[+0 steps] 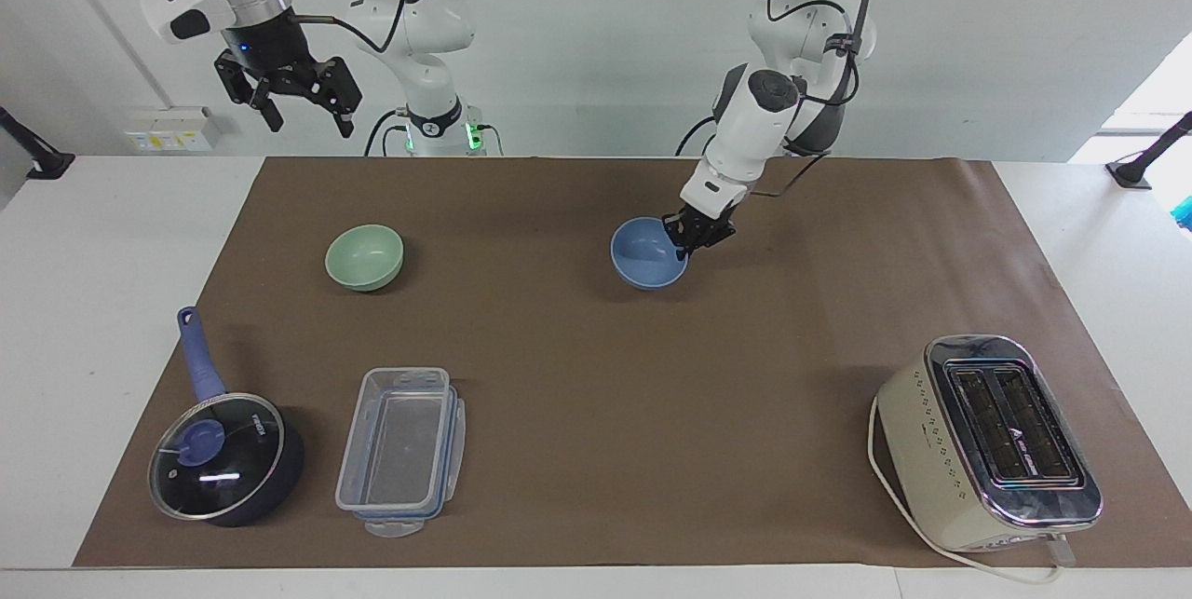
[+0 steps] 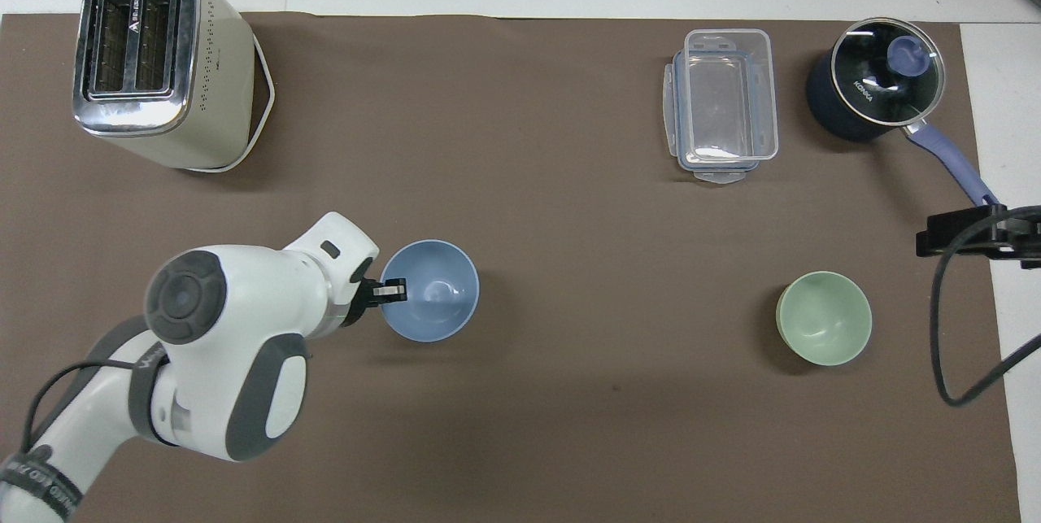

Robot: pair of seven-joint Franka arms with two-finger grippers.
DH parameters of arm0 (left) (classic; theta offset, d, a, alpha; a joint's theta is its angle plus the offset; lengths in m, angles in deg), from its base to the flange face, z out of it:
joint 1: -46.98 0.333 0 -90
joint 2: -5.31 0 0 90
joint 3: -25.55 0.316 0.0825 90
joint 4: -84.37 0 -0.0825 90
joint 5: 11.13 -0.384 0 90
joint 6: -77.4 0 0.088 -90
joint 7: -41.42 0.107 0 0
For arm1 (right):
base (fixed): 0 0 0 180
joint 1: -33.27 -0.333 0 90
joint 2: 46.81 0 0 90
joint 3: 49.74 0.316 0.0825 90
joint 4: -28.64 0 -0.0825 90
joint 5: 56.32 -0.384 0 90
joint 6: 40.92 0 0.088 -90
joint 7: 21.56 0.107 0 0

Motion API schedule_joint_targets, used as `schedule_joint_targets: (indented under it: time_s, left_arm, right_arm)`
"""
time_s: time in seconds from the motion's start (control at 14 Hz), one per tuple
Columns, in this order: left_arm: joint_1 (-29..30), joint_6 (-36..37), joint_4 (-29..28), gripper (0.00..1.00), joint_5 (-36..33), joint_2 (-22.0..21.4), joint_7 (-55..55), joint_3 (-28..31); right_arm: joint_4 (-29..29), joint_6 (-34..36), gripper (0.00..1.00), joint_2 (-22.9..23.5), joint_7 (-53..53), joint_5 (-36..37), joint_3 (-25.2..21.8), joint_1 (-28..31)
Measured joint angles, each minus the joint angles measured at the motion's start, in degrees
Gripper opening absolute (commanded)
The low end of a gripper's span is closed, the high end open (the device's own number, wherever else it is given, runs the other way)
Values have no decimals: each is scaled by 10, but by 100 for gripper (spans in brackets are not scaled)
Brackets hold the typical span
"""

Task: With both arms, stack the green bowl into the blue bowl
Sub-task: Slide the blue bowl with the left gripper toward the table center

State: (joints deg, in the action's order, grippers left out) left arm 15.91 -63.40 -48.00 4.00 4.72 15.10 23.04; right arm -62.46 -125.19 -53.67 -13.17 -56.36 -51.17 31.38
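White wall at the back, brown mat [image 1: 596, 375] over the white table [image 1: 112, 236]. From the right arm's end: the right tool [image 1: 300, 101] hangs high over the table's edge there, jaws spread wide, nothing in them, that arm waiting. Below it the green bowl [image 1: 364, 256] sits upright on the mat, untouched. Farther from the robots, a lidded blue saucepan [image 1: 226, 457] and just beside it a clear plastic container [image 1: 400, 450]. Now the middle: the blue bowl [image 1: 648, 252], upright, low over the mat or on it, I can't tell which, well apart from the green one. The left tool [image 1: 683, 248] is clenched on its rim, on the side toward the left arm's end. Last, a cream toaster [image 1: 987, 441] at the left arm's end, farther from the robots.
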Motion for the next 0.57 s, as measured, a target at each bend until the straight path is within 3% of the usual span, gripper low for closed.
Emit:
schedule_joint_targets:
  time_s: [0.57]
  left_arm:
    - [0,-3,10,0,-3,4,19,7]
  right_arm:
    - [0,0,100,0,0,0,0,0]
